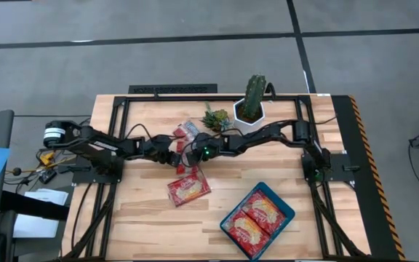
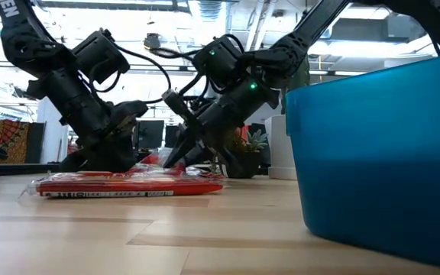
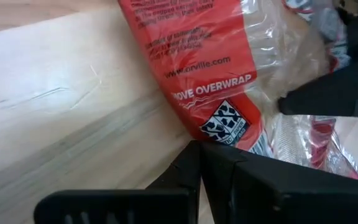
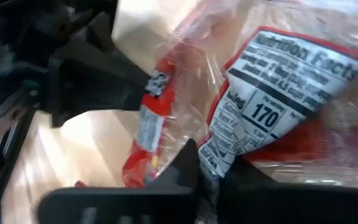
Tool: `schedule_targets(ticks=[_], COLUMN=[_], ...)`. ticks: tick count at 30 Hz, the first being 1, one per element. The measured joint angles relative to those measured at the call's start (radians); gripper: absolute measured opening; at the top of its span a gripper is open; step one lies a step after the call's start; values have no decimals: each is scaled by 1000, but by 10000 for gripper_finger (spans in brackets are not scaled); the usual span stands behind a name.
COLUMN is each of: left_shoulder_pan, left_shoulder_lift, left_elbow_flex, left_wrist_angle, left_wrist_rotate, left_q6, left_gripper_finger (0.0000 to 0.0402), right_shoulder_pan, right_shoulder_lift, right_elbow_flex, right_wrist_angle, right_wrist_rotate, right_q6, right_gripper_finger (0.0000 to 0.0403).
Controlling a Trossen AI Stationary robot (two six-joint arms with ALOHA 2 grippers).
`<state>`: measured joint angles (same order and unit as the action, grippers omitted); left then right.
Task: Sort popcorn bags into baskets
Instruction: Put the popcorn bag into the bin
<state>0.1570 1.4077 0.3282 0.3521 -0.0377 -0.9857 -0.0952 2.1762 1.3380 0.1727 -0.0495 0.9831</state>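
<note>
My two grippers meet at the table's middle over a popcorn bag [image 1: 183, 155] in clear overwrap, red with white print [image 3: 197, 56], its nutrition label showing in the right wrist view [image 4: 278, 93]. My left gripper [image 1: 173, 151] comes from the left and my right gripper [image 1: 192, 154] from the right; both are shut on this bag. Another red bag [image 1: 189, 188] lies flat on the table nearer the front [image 2: 128, 183]. The held bag's red and silver-grey far end lies behind the grippers. Two bags [image 1: 255, 218] lie in the teal basket [image 1: 288, 211]. My left gripper pinches the end of the bag's overwrap [image 3: 229, 134] between its two shut fingers, beside the black-and-white mark. The fingers come low from the table's left. The bag stretches away from them just above the wood. My right gripper pinches the clear overwrap at the edge of the nutrition label [image 4: 213, 155] between its two shut fingers. The fingers come slanting down from the table's right. The wrap is crumpled around them, and a narrow red strip [image 4: 149, 124] hangs beside them.
A white hexagonal pot with a tall cactus [image 1: 252, 102] and a small green spiky plant [image 1: 215, 116] stand at the far middle. The teal basket's wall [image 2: 380, 153] fills the right of the low view. Bare wood lies at the front left.
</note>
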Motion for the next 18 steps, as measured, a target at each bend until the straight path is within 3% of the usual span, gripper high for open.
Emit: schedule_targets(ticks=[2,10,18], left_shoulder_pan=[0,10,13], left_shoulder_lift=[-14,-98,-303], left_elbow_flex=[1,1,5], left_wrist_angle=[-11,-46,-174], left_wrist_rotate=[12,173,200], left_q6=[0,-7,-6], left_gripper_finger=[0,0,0], right_shoulder_pan=[1,-1,-33], right_shoulder_lift=[-2,-44,-178], right_elbow_flex=[1,0,1], right_wrist_angle=[3,-48,-176], right_wrist_rotate=[-11,-50,-23], right_q6=[-21,-39,-144], right_gripper_finger=[16,20,17])
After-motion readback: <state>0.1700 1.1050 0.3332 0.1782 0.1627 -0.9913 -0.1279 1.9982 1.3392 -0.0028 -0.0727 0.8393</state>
